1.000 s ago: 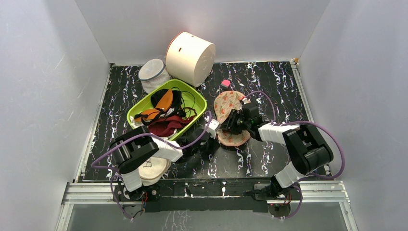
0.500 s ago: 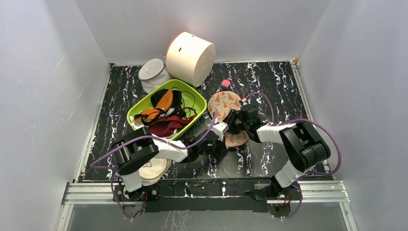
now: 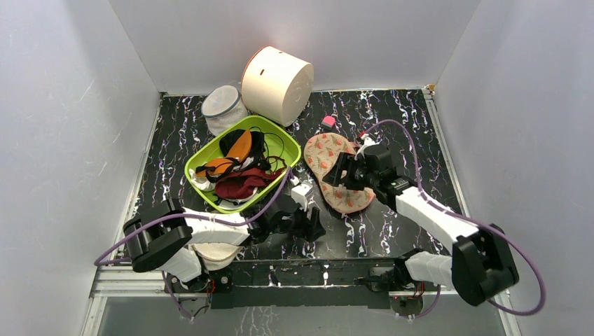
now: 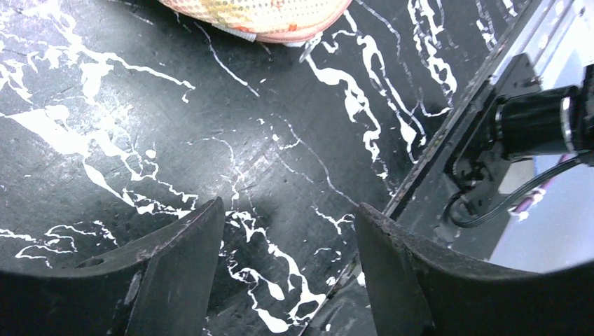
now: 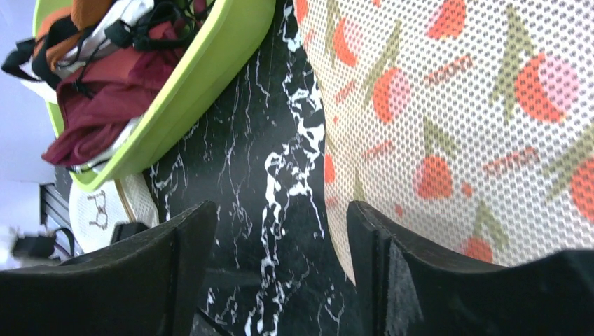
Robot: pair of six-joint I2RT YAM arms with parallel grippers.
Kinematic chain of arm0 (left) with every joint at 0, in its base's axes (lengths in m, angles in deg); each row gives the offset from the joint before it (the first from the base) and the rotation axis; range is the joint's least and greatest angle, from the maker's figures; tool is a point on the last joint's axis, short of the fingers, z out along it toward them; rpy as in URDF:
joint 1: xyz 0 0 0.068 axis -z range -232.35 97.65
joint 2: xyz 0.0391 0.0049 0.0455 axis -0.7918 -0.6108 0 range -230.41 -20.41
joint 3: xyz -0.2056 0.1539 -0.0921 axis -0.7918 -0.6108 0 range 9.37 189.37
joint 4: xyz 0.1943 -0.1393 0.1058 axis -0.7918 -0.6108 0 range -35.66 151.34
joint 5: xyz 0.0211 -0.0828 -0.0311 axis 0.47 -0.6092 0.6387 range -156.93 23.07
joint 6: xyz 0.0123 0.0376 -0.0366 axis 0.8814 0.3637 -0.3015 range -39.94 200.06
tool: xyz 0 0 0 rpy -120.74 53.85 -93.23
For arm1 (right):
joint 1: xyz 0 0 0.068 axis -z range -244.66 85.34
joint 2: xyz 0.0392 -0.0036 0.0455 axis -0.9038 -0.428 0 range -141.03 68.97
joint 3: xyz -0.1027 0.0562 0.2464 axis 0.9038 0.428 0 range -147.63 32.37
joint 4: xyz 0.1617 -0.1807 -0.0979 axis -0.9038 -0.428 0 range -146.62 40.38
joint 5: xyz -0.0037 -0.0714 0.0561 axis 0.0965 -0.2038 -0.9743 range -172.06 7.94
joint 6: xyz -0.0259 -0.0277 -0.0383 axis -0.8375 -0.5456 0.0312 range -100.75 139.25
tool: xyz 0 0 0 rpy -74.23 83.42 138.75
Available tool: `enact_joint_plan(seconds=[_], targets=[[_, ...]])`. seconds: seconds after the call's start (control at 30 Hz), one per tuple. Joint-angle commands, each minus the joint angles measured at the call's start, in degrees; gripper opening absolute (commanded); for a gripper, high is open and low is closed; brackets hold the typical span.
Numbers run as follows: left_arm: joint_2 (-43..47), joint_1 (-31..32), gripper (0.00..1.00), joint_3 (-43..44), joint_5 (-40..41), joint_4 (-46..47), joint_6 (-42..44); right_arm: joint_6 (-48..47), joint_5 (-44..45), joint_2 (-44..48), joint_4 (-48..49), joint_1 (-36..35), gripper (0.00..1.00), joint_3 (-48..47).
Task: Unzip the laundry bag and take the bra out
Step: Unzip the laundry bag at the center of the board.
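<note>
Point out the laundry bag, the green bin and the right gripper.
laundry bag (image 3: 323,152), top external view, on its upper printed fabric.
green bin (image 3: 286,134), top external view, on its far rim.
right gripper (image 5: 280,213), right wrist view, midway between its open fingertips.

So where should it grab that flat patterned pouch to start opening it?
Likely the near rim of the laundry bag, approached from the robot's side. It lies flat on the table, so only the thin edge offers a pinch, and the left wrist view shows a small tab sticking out there, possibly the zipper pull.
</note>
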Motion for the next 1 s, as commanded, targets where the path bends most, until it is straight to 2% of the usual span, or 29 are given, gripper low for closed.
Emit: enact_joint_plan(seconds=[0.0,0.07,0.17,0.33,0.5,0.6,0.67,0.77,0.97], targets=[[1.8,-1.7,0.68,0.8,-0.1,0.9,-4.7,-3.9,-0.1,6.3,-9.9,0.1,0.71,0.4],[-0.1,-3.0,0.68,1.6,0.0,3.1,-9.0,-3.7,0.6,8.9,-11.5,0.1,0.81,2.2],[-4.2,-5.5,0.71,2.5,0.5,7.1,-16.9,-3.3,7.3,13.3,-14.2,0.1,0.97,4.4],[-11.4,-7.1,0.7,7.0,0.5,11.1,-24.3,-1.7,12.3,21.7,-16.5,0.1,0.98,6.2],[-17.1,-7.2,0.71,13.9,6.4,6.3,-29.9,2.2,14.1,29.6,-16.2,0.1,0.98,9.7],[-19.0,-7.1,0.63,16.9,8.1,1.5,-30.8,3.6,13.8,30.3,-16.1,0.1,0.96,10.9],[-20.0,-7.0,0.57,17.5,9.0,0.4,-31.2,3.7,12.2,30.3,-15.2,0.1,0.88,11.8],[-20.9,-7.2,0.47,17.9,9.3,0.4,-31.9,2.6,10.6,29.7,-14.8,0.1,0.82,11.5],[-19.4,-8.4,0.21,19.3,9.9,-0.8,-29.9,0.1,9.2,28.7,-14.0,0.1,0.67,11.4]])
